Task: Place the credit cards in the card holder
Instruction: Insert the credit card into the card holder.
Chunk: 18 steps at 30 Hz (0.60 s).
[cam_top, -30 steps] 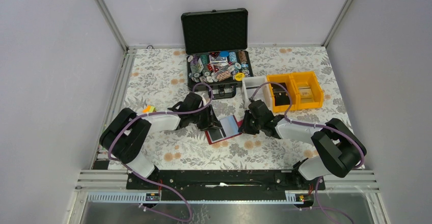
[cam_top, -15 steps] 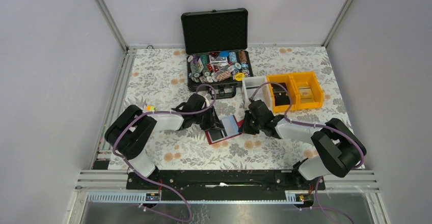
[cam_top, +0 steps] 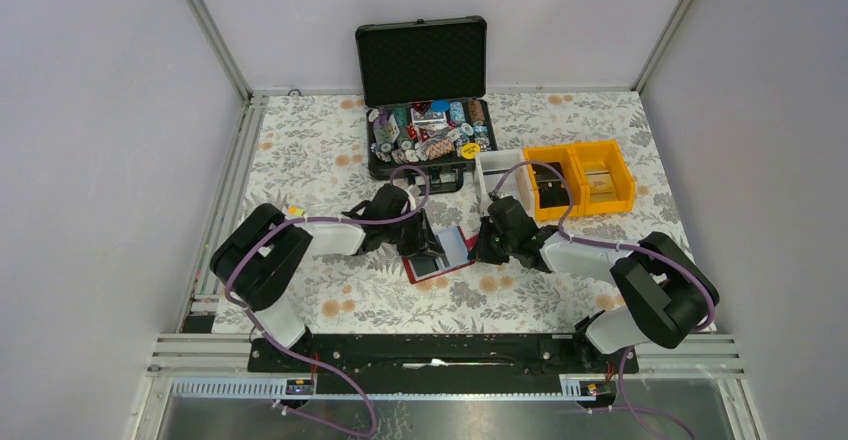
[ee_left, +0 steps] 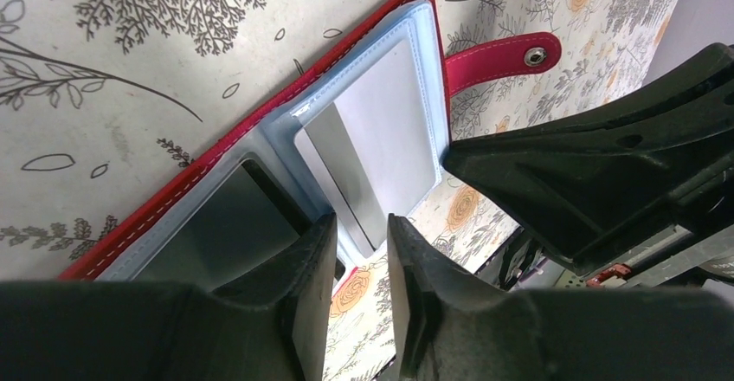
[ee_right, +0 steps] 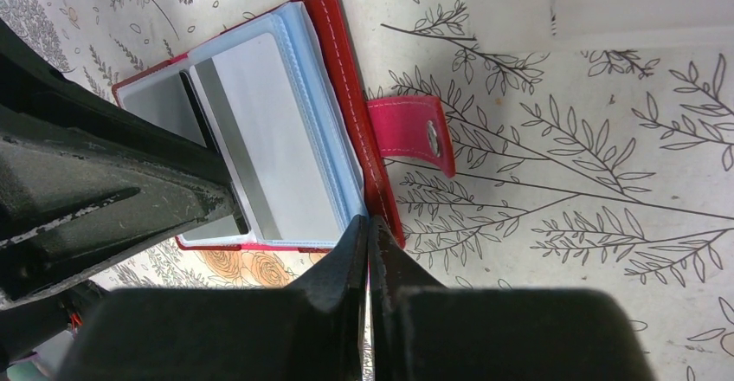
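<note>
The red card holder lies open on the floral cloth, its pale blue sleeves facing up and its snap tab pointing right. A grey-white credit card sits partly inside a sleeve, also seen in the right wrist view. My left gripper hovers at the holder's left page. Its jaws stand a narrow gap apart over the card's near corner, with cloth showing between them. My right gripper is shut at the holder's near right edge, pinching where the sleeves meet the red cover.
An open black case full of poker chips stands behind the holder. A white bin and two yellow bins sit at the right rear. The two grippers face each other closely across the holder.
The left gripper has slid right onto the holder and narrowed its jaws. The right gripper's jaws have closed at the holder's edge.
</note>
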{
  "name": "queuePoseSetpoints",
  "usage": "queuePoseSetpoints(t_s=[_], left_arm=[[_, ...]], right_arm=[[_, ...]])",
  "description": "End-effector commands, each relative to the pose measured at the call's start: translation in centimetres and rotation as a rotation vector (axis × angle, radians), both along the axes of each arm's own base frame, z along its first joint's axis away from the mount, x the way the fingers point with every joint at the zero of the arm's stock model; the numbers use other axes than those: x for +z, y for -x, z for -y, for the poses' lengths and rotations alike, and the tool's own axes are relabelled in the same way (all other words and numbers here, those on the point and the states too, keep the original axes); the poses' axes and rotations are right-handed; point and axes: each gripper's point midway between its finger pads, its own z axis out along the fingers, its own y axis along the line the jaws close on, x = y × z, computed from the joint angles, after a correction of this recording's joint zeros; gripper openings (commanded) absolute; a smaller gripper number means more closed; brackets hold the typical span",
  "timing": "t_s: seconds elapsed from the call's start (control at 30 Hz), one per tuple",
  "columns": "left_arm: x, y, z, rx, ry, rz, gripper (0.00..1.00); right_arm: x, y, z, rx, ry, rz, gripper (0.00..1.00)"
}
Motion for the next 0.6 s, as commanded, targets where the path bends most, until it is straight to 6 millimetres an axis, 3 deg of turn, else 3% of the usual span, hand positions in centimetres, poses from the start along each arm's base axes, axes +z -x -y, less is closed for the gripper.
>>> queuePoseSetpoints(t_s=[0.0, 0.13, 0.27, 0.4, 0.57], left_arm=[[3.0, -1.4, 0.8, -0.009, 0.041, 0.090, 0.34], [4.7, -1.3, -0.5, -0.004, 0.009, 0.139, 0.53], [6.3, -1.4, -2.2, 0.030, -0.028, 0.196, 0.67], [6.3, -1.6, -4.1, 0.084, -0.051, 0.220, 0.72], [4.2, -1.1, -5.7, 0.121, -0.061, 0.156, 0.65]], right_arm=[[-0.2, 0.3, 0.9, -0.017, 0.040, -0.001, 0.10], [1.1, -0.2, 1.7, -0.026, 0.078, 0.040, 0.31], [3.4, -0.8, 1.6, -0.009, 0.063, 0.108, 0.41], [4.9, -1.1, 0.6, 0.046, 0.022, 0.151, 0.38], [5.3, -1.1, -1.3, 0.126, -0.043, 0.153, 0.26]])
